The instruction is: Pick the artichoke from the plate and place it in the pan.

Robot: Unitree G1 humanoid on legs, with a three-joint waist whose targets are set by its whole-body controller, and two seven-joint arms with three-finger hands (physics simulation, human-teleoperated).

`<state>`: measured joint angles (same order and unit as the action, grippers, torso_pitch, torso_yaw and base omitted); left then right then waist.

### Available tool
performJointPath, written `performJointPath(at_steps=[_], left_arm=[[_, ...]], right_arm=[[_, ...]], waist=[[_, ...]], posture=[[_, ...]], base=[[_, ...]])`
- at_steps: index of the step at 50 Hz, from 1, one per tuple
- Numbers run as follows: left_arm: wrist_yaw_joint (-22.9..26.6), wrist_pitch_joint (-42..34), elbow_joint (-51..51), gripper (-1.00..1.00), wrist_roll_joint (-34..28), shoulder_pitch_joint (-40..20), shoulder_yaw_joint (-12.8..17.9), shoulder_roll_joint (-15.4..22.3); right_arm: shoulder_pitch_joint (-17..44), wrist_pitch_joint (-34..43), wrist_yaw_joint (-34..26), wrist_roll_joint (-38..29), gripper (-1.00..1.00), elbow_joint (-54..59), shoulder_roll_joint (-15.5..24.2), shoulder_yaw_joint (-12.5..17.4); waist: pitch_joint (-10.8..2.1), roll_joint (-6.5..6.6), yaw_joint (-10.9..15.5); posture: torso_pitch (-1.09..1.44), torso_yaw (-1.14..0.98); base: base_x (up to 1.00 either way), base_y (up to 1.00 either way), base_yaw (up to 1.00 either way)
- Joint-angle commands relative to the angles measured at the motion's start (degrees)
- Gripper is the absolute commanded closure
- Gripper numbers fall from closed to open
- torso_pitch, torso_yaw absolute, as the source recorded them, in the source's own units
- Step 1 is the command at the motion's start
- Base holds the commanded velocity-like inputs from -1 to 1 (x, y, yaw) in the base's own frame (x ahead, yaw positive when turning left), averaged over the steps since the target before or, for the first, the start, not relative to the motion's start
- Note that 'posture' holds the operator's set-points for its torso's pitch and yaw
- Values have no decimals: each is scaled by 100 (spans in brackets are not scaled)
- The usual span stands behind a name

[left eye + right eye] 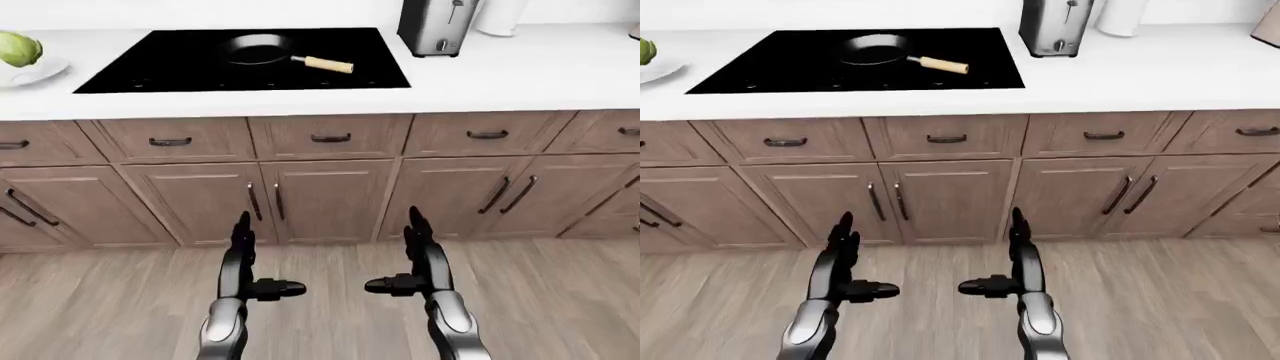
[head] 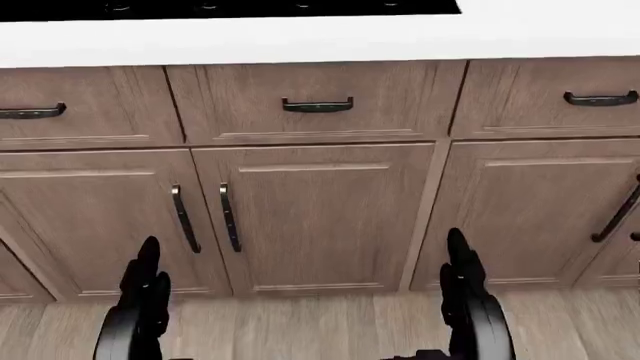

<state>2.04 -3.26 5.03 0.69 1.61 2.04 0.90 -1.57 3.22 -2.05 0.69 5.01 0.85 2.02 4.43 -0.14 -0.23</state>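
Both hands, left hand and right hand, are hanging open and empty while the artichoke, left of the pan, is probably waiting light, firm, best gripped around its middle.

The black three-finger left hand and matching right hand are held low, side by side and apart, fingers extended upward, thumbs turned inward; nothing is grasped by either.
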Motion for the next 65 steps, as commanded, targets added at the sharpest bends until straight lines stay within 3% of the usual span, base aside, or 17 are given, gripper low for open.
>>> performJointPath(at_steps=[1, 3, 4, 5, 7, 8, 22, 28, 30, 31, 33, 36, 40, 51, 65], left_arm=[[13, 216, -605, -100, 113, -137, 27, -3], [7, 143, -666, -100, 127, -134, 24, 1], [2, 172, -638, -100, 109, -138, 17, 4], [-4, 195, -622, -100, 102, -135, 14, 1], [-11, 213, -617, -100, 99, -124, 23, 7], [-19, 224, -603, -100, 95, -129, 24, 4], [-103, 277, -460, -100, 58, -258, 63, 24], [-288, 151, -382, -100, 9, -605, 92, 57], [-368, 57, -314, -100, 28, -831, 130, 77], [-638, -1132, -881, -100, 107, -1648, 275, 183], [-693, -1301, -955, -100, 155, -1773, 266, 221], [-697, -1320, -951, -100, 207, -1810, 259, 241], [-707, -1559, -1090, -100, 305, -1956, 273, 276], [-877, -2563, -1500, -100, 650, -2679, 479, 522], [-1106, -3212, -1661, -100, 860, -3512, 548, 732]], right_arm=[[175, -449, -12, 59, -100, -382, 30, 51], [185, -447, -18, 73, -100, -379, 35, 57], [154, -378, -2, 60, -100, -477, 26, 37], [142, -379, 1, 57, -100, -489, 20, 30], [143, -369, -2, 60, -100, -498, 22, 29], [124, -333, 5, 54, -100, -553, 16, 19], [254, -314, 53, 9, -100, -488, 63, 91], [486, 152, 113, -60, -100, -839, 134, 149], [561, 483, 116, -87, -100, -1091, 182, 196], [1183, 1628, 180, -94, -100, -1755, 384, 364], [1270, 1829, 178, -107, -100, -1901, 390, 383], [1314, 1916, 176, -120, -100, -1961, 392, 393], [1491, 2065, 208, -59, -100, -2042, 432, 477], [2152, 3309, 263, -26, -100, -2815, 706, 550], [3187, 4648, 143, 4, -100, -3082, 1085, 776]], waist=[[-5, -45, -12], [-353, -1, 38], [-299, -4, 37], [-99, -40, 33], [-393, -45, 44], [-428, -43, 45], [-508, -21, 43], [-530, -25, 45], [-529, -30, 43], [-530, -35, 52], [-575, -44, 60], [-489, -46, 51], [-551, -38, 44], [-461, -38, 52], [-448, -45, 64]], posture=[[0, 0], [0, 0], [0, 0], [0, 0], [0, 0], [0, 0], [0, 0], [0, 0], [0, 0], [0, 0], [0, 0], [0, 0], [0, 0], [0, 0], [0, 0]], base=[[0, 0, 0], [0, 0, 0], [0, 0, 0], [0, 0, 0], [0, 0, 0], [0, 0, 0], [0, 0, 0], [0, 0, 0], [0, 0, 0], [0, 0, 0], [0, 0, 0], [0, 0, 0], [0, 0, 0], [0, 0, 0], [0, 0, 0]])
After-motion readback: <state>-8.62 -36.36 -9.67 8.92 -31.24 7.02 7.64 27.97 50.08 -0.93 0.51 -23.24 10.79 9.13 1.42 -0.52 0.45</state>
